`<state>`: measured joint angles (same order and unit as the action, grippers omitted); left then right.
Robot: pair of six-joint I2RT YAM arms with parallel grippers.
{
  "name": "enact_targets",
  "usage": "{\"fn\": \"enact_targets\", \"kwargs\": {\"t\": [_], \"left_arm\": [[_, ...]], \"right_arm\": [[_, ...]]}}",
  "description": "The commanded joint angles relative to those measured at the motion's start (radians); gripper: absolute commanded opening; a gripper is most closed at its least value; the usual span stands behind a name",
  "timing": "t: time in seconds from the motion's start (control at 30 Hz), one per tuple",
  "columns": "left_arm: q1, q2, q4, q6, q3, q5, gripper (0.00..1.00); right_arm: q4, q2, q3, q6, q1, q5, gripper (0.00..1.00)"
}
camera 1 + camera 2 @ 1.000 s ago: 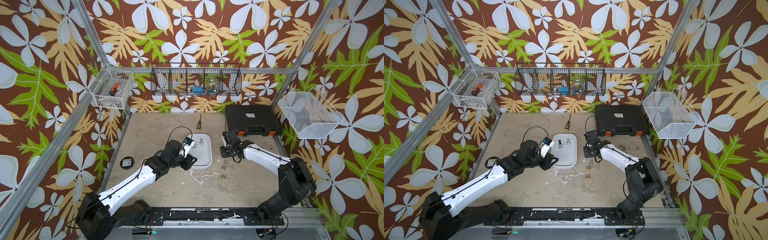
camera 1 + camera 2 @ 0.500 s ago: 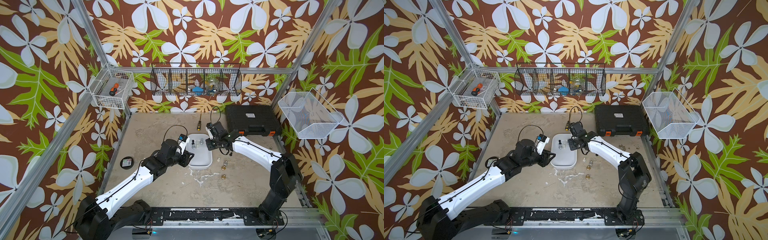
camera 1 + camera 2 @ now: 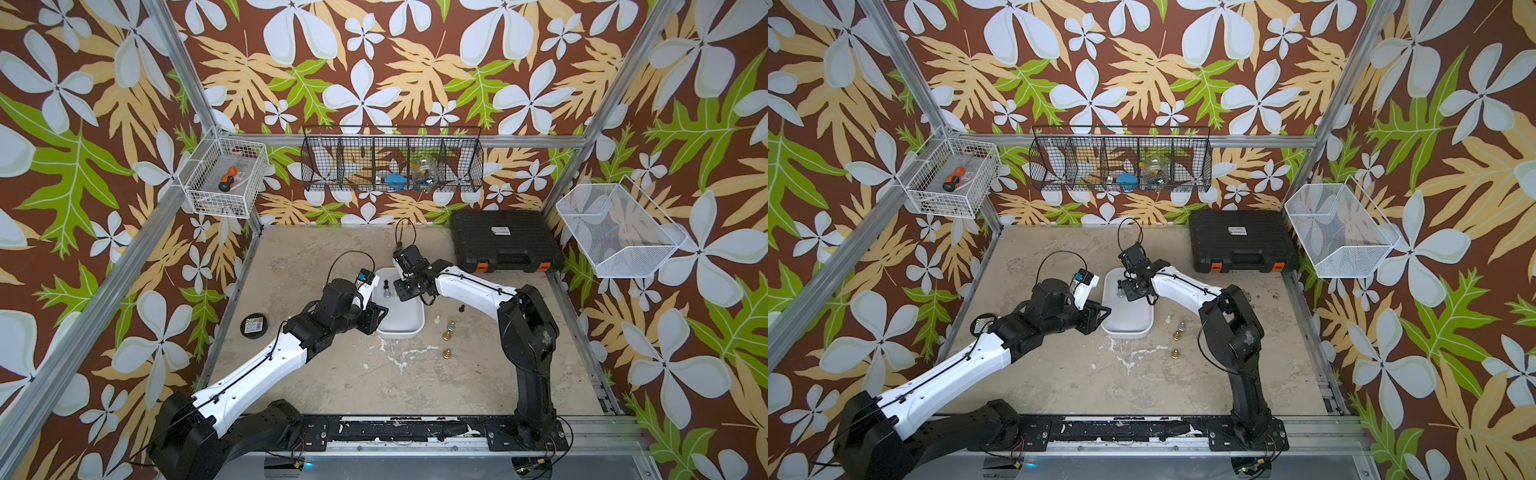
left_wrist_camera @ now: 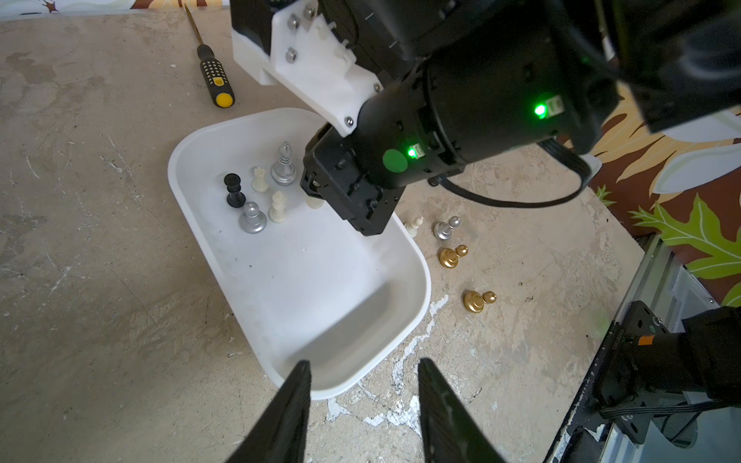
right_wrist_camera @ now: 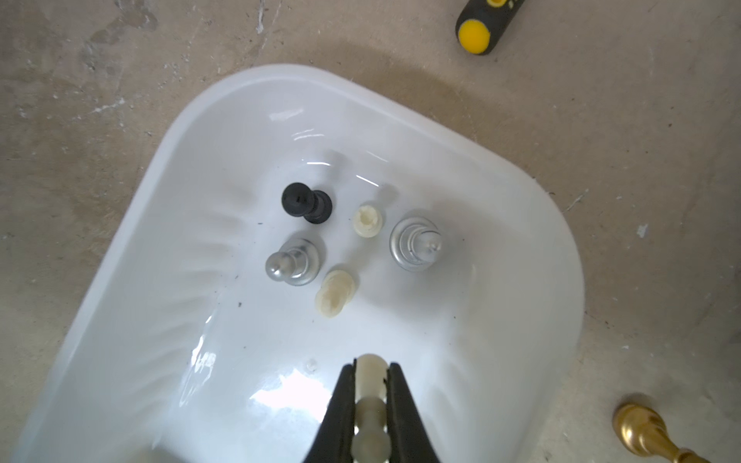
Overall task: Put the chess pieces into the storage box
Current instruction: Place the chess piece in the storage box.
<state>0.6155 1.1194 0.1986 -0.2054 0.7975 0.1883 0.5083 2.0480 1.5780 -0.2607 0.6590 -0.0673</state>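
Observation:
The white storage box (image 3: pixel 400 331) (image 3: pixel 1126 331) lies mid-table. Standing in its far end are several chess pieces: a black one (image 4: pixel 234 191) (image 5: pixel 306 202), a silver bishop (image 4: pixel 284 165), a silver pawn (image 5: pixel 292 262) and two cream ones (image 4: pixel 277 207). My right gripper (image 5: pixel 371 362) (image 3: pixel 401 291) hovers over the box, shut on a cream-white pawn (image 5: pixel 371 379). Beside the box on the table stand a cream piece (image 4: pixel 413 226), a silver pawn (image 4: pixel 445 229), two gold pawns (image 4: pixel 452 256) (image 4: pixel 478 301) and a black piece (image 3: pixel 461 308). My left gripper (image 4: pixel 364 362) (image 3: pixel 376 318) is open and empty at the box's near end.
A yellow-tipped black screwdriver (image 4: pixel 216 82) (image 5: pixel 481 28) lies just beyond the box. At the back right sits a black case with orange latches (image 3: pixel 505 243). A round black disc (image 3: pixel 254 326) rests near the left table edge. Wire baskets (image 3: pixel 392 164) hang on the walls.
My right gripper has swung left from the loose pieces to over the box, carrying the cream pawn. The left arm has stayed almost still by the box's near end.

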Motion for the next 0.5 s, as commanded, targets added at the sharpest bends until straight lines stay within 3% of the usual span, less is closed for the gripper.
{"fn": "enact_targets", "kwargs": {"t": [0.0,0.47], "left_arm": [[-0.002,0.002,-0.007,0.001,0.003,0.003,0.46],[-0.002,0.007,-0.004,0.002,0.002,0.01,0.46]], "right_arm": [[0.006,0.029,0.022,0.007,0.001,-0.024,0.09],[-0.033,0.081,0.04,0.005,0.001,-0.069,0.08]]}}
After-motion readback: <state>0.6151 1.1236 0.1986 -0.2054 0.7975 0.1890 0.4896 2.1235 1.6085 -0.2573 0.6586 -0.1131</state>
